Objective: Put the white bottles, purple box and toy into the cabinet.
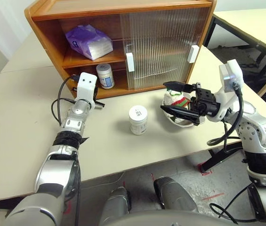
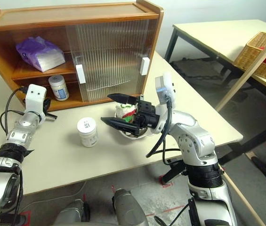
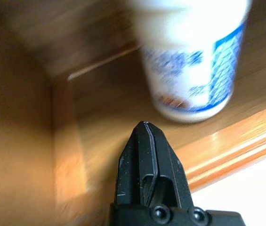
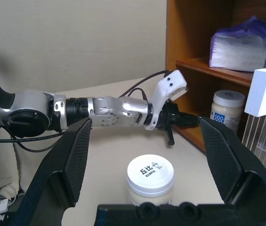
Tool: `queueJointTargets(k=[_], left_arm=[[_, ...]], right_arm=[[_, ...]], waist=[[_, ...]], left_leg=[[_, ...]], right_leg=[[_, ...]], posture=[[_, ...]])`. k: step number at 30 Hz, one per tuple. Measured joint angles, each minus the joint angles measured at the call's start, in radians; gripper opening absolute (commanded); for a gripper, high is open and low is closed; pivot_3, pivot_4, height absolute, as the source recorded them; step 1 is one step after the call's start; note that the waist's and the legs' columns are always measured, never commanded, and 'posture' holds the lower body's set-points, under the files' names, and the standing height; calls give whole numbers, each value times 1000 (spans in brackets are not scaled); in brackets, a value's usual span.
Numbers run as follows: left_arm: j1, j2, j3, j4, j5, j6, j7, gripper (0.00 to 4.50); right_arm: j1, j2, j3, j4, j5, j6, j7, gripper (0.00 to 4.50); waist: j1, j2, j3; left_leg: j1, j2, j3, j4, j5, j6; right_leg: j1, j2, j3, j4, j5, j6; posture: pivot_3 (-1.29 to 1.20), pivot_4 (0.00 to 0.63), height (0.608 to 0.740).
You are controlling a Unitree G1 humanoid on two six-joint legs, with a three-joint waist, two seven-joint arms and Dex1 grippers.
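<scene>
The orange-brown cabinet (image 1: 48, 28) stands at the back of the table with its left half uncovered. The purple box (image 1: 88, 41) lies on its middle shelf. One white bottle (image 1: 105, 75) stands on the bottom shelf, and another white bottle (image 1: 138, 119) stands on the table. The toy (image 1: 178, 100) sits in a round white dish (image 1: 181, 124). My left gripper (image 3: 147, 134) is shut and empty, pointing into the bottom shelf just short of the bottle (image 3: 194, 70) there. My right gripper (image 1: 172, 99) hangs open beside the toy, facing the table bottle (image 4: 149, 175).
Two ribbed sliding doors (image 1: 158, 47) with white handles cover the cabinet's right half. A second table (image 2: 217, 35) stands at the back right with a wicker basket (image 2: 260, 54) on it. A wooden pole (image 2: 245, 77) leans beside it.
</scene>
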Motion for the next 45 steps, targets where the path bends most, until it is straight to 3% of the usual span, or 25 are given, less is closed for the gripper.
queueJointTargets(k=[25, 45], left_arm=[[-136, 42, -33, 217, 48, -107, -8, 18], [-194, 0, -75, 317, 65, -240, -80, 18]], right_arm=[[9, -11, -3, -1, -2, -6, -5, 4500], [10, -30, -4, -6, 1, -6, -21, 4500]], waist=[[-45, 0, 0], [-88, -1, 0]], left_leg=[[0, 0, 4, -7, 1, 2], [1, -3, 8, -7, 3, 3]], right_leg=[[-2, 2, 1, -2, -1, -1], [-1, 3, 0, -2, -2, 1]], posture=[[-342, 47, 740], [-354, 49, 740]])
